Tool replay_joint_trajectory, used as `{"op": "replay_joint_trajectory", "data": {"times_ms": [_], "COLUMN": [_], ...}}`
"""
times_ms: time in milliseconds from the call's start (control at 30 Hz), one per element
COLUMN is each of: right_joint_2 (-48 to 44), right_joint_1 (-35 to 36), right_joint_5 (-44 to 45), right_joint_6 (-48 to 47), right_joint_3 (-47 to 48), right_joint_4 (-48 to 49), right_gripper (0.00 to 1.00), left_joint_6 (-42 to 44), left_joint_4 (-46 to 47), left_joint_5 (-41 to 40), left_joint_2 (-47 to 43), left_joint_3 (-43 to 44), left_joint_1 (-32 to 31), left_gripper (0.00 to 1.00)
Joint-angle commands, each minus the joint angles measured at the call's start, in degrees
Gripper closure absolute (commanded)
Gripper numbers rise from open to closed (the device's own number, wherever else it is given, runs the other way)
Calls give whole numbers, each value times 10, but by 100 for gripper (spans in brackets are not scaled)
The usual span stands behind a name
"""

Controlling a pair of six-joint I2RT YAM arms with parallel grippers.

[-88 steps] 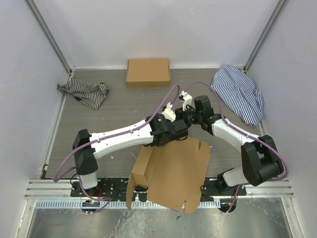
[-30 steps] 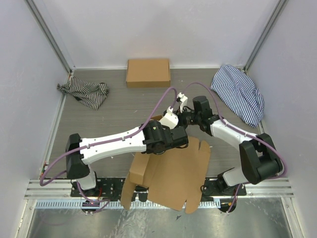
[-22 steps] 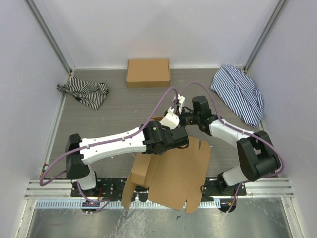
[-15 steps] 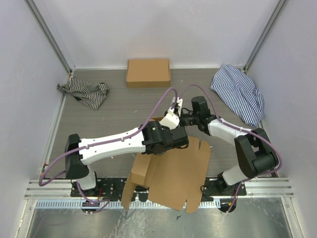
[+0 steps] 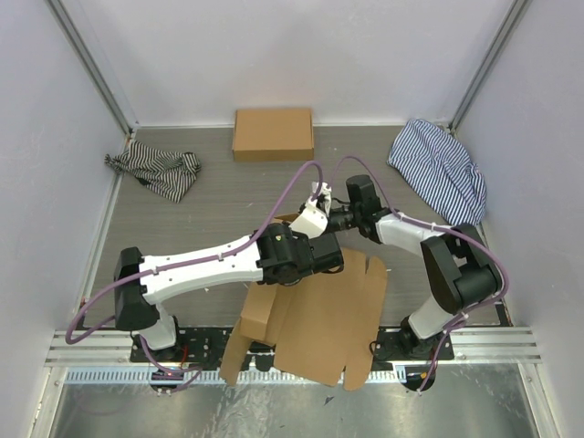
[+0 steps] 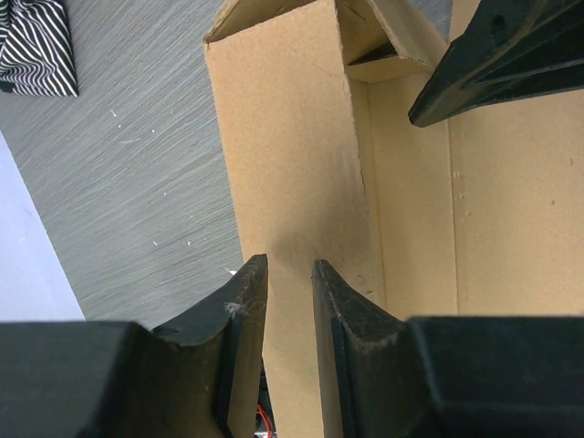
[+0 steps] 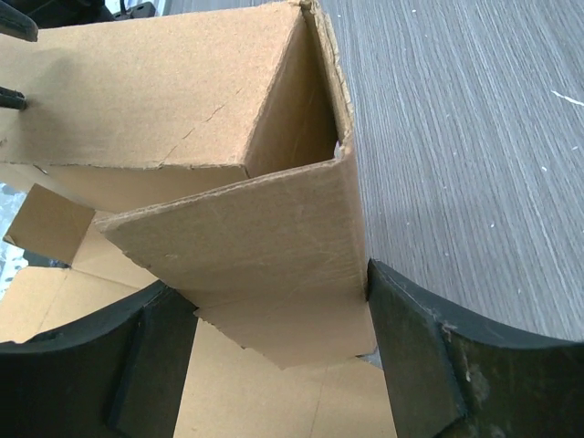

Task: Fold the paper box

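The paper box (image 5: 333, 319) lies partly folded at the near middle, one long side wall (image 6: 292, 137) standing. My left gripper (image 5: 306, 263) reaches across from the left. In the left wrist view the left gripper (image 6: 287, 265) is part open around that wall, one finger (image 6: 242, 301) outside and one inside. My right gripper (image 5: 333, 219) is at the box's far corner. In the right wrist view the right gripper (image 7: 274, 283) is open wide. A folded end panel (image 7: 255, 237) lies between its fingers, and the right finger (image 7: 411, 347) touches the panel's corner.
A neat low brown box (image 5: 273, 134) sits at the back centre. A black-and-white striped cloth (image 5: 155, 172) lies at the back left, a blue striped cloth (image 5: 440, 173) at the back right. Grey tabletop (image 7: 474, 137) lies beside the box's far corner.
My right gripper has opened wider and slid a little left toward the box's far corner. The left arm shifted slightly nearer with the wall still between its fingers.
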Motion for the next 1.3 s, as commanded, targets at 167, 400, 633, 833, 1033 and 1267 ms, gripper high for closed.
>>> {"op": "replay_joint_trajectory", "data": {"times_ms": [167,400,633,833,1033,1267], "right_joint_2": [11,18,22,13,-23,-27], "right_joint_1": [19,19,20,43,79,89], "right_joint_5": [-27,-50,-54,4,120,157], "right_joint_6": [-31,-91,-119,-59,23,73], "right_joint_3": [38,68,81,72,29,-3], "right_joint_4": [9,-75,-118,-70,19,90], "right_gripper": [24,27,25,26,26,30], "left_joint_6": [-10,-9,-9,-9,-8,-12], "left_joint_4": [6,8,9,10,10,5], "left_joint_5": [1,-1,-1,0,0,-1], "left_joint_2": [-27,-31,-31,-31,-31,-34], "left_joint_3": [-27,-25,-27,-27,-23,-23], "left_joint_1": [3,4,4,4,4,4], "left_gripper": [65,65,65,66,66,66]}}
